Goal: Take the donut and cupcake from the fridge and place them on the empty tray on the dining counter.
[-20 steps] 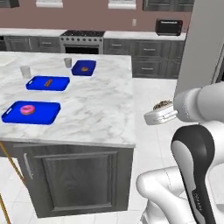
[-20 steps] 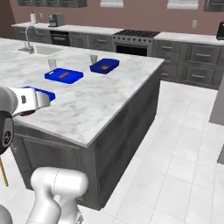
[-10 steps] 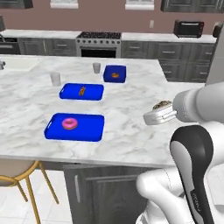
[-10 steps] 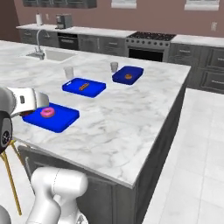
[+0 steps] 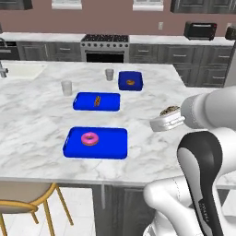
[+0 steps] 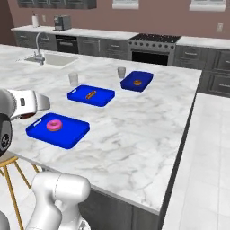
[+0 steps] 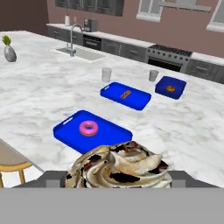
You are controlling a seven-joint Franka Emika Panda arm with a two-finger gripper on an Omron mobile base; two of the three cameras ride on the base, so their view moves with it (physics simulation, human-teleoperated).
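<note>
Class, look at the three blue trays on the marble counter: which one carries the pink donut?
The widest tray, nearest the counter's front edge, carries the donut. The middle tray and the small far tray each hold a brownish pastry.

The big white marble counter [image 5: 41,120] has grey lines in it. Three blue trays lie flat on it. The biggest tray [image 5: 96,143] is near the front edge, and a pink donut [image 5: 90,138] sits on it. A middle tray [image 5: 97,101] lies further back, with a small brown pastry on it. The smallest tray [image 5: 130,81] is near the far edge, also with a small pastry. Two little cups [image 5: 67,87] stand on the counter, one beside each of the two back trays. A sink [image 6: 48,59] is set in the far left corner.
</note>
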